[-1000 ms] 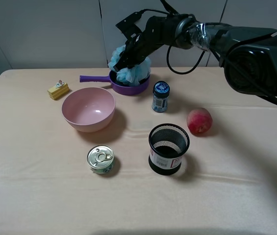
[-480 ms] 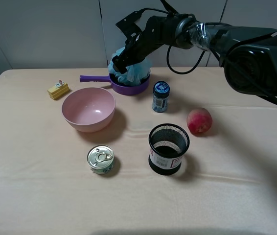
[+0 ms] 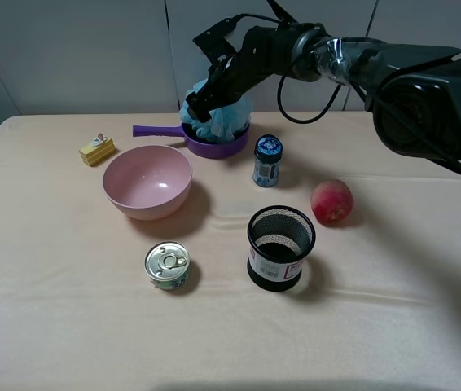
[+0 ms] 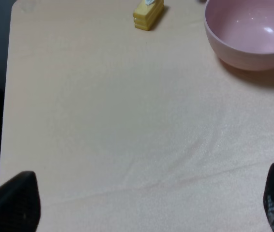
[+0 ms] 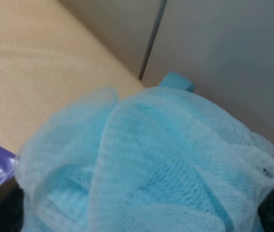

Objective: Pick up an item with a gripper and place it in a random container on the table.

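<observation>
Bath pouf [image 3: 229,120]: it sits in the purple pan at the far edge of the table and bulges above the rim.
Left gripper [image 4: 144,205]: nearest the robot, it hangs over bare cloth with its fingers wide apart and nothing between them.
Table [image 3: 68,326]: pale beige cloth with slight wrinkles.
Front row: a tin can [image 3: 168,265] and a black mesh cup [image 3: 281,247], well apart.
Middle row: a pink bowl [image 3: 145,208], a small bottle [image 3: 268,160] and a peach [image 3: 332,201]. The bottle stands just beside the pan.
Yellow block [image 3: 98,149]: beyond the bowl, toward the left of the high view.
Pan [image 3: 214,148]: behind the bowl, with the pouf inside it and the handle pointing toward the yellow block.
Right gripper [image 3: 202,106]: it is down over the pouf with its jaws wide apart on either side. The mesh between them looks puffed rather than squeezed, so it is probably not gripped.
Handling: the pouf is likely very light, soft and springy, and not fragile. The loose ruffles give way, so a shallow pinch may slip, and the mesh could snag on a finger.
Where to hold: across the middle of the ball, closing deep toward the gathered core.
Risk: the pouf rides high in the shallow pan, so a nudge could tip it out.
</observation>
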Robot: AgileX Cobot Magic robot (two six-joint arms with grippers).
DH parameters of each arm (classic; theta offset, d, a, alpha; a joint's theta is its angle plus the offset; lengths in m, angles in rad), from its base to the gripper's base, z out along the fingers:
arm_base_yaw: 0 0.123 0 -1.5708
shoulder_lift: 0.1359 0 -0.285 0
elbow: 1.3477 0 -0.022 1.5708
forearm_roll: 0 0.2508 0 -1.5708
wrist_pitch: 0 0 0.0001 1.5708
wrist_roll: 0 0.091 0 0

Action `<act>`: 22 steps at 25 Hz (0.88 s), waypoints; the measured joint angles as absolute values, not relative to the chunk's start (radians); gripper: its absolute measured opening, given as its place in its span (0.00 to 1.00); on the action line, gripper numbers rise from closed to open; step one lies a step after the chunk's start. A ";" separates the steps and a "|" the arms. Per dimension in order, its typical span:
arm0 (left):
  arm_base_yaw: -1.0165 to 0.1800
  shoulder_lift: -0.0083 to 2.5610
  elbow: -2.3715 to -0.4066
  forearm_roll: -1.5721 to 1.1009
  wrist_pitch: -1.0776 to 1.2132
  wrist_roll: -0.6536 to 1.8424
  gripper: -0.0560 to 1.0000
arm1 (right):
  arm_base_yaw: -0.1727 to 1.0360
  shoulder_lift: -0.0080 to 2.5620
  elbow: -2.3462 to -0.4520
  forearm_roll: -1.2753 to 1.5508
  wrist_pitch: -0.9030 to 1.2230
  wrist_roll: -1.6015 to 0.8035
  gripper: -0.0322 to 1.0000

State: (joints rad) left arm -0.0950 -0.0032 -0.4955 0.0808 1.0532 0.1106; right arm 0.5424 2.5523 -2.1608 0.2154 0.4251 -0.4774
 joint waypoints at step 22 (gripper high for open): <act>-0.095 -0.003 -0.496 0.081 1.053 0.111 0.93 | 0.542 2.419 -2.161 0.219 0.580 -0.469 0.70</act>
State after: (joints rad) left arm -0.0950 -0.0032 -0.4955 0.0808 1.0532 0.1106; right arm 0.5424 2.4192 -2.1608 0.2193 0.5804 -0.4686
